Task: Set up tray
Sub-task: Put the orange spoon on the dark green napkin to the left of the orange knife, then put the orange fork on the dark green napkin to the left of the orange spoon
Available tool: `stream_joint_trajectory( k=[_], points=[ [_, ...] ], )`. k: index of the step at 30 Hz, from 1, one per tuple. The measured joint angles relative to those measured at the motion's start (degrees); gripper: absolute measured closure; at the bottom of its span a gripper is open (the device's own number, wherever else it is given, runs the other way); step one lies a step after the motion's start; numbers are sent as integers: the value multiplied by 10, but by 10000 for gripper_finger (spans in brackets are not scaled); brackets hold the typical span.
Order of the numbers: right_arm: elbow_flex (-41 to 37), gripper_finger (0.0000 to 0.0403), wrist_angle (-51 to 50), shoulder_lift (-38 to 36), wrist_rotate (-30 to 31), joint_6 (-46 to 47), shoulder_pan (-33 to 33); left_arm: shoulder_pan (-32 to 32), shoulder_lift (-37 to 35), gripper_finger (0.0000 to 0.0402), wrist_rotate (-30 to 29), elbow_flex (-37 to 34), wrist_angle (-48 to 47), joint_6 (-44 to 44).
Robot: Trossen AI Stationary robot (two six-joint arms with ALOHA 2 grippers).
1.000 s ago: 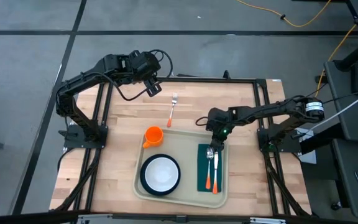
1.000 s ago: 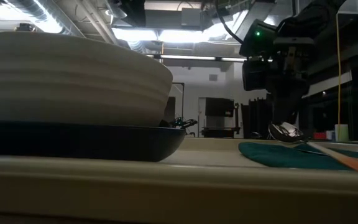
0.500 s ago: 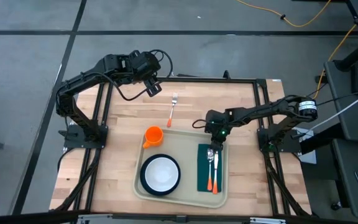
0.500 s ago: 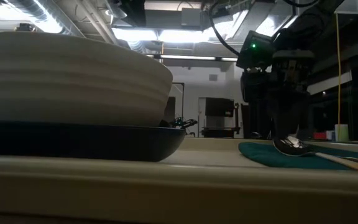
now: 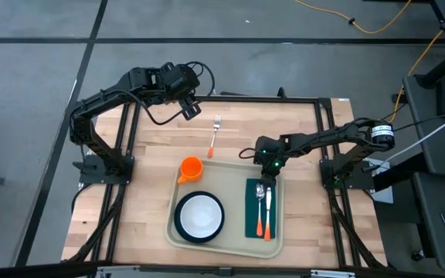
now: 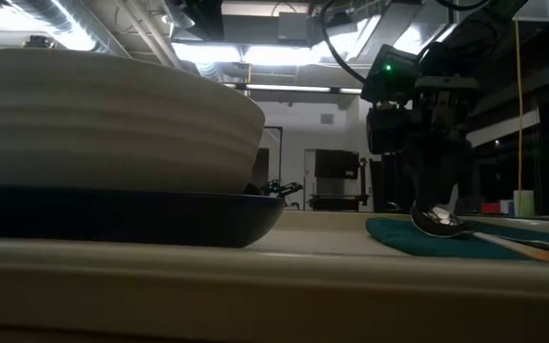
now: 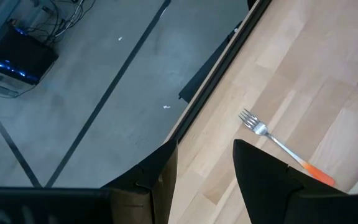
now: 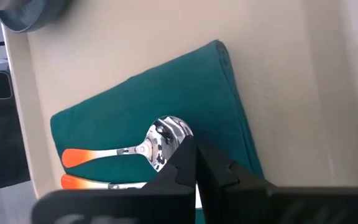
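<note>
High view: tray (image 5: 226,238) at near table edge, plate with bowl (image 5: 200,215) on it, napkin (image 5: 259,207) holding spoon (image 5: 260,201) and second utensil. Right gripper (image 5: 268,177) pinched shut, holding spoon by edge of its bowl. Left gripper (image 5: 189,107) parked far corner, fingers part open, empty. I judge fork (image 5: 215,136) still off tray, orange cup on it

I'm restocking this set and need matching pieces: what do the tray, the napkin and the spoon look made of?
Tray: likely plastic, matte cream, with a moulded raised rim and rounded corners.
Napkin: seemingly folded cloth, dull teal-green, with a soft, thick edge.
Spoon: shiny mirror-like bowl, probably metal; orange handle, probably plastic.
</note>
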Motion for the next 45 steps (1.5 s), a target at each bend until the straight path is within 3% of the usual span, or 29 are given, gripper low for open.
stream_joint_trajectory(
  k=[5, 21, 31, 38, 41, 45],
  points=[
    [0, 390, 0, 0, 2, 1, 0, 0, 0, 251, 0, 0, 0, 0],
    [6, 290, -6, -8, -12, 44, 0, 0, 0, 251, 17, 0, 0, 0],
    [125, 276, -194, -32, 5, -21, -31, 0, 0, 251, 19, 0, 0, 0],
    [243, 263, -237, -29, 90, -142, -131, 0, 0, 251, 16, 0, 2, -8],
    [302, 242, -229, -2, 86, -185, -208, 0, 0, 251, 15, 0, 2, -18],
    [390, 199, -217, 81, 30, -216, -297, 0, 0, 251, 1, 0, 10, -19]
  ],
)
